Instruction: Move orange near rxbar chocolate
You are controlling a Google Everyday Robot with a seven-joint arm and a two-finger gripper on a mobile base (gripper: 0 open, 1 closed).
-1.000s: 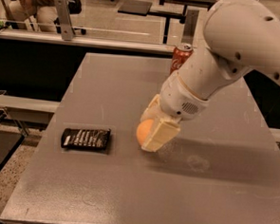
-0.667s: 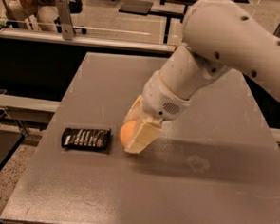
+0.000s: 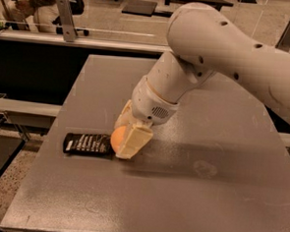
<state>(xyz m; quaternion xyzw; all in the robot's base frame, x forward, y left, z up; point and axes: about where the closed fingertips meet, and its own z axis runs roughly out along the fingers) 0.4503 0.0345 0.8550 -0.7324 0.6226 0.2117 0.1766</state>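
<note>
The orange [image 3: 116, 138] is between my gripper's cream fingers [image 3: 133, 142], on the grey table [image 3: 189, 199]. My gripper [image 3: 124, 136] is opening around it, just right of the rxbar chocolate [image 3: 87, 144], a flat black bar with white lettering lying near the table's left edge. The orange touches or nearly touches the bar's right end. My white arm [image 3: 213, 53] reaches in from the upper right.
A faint ring stain [image 3: 205, 168] marks the table to the right of my gripper. A metal rail [image 3: 22, 108] runs along the table's left side, with a drop to the floor beyond. Chairs and desks stand in the background.
My gripper has carried the orange leftward across the table, from the middle to right beside the chocolate bar. The arm now hides the red can at the back.
</note>
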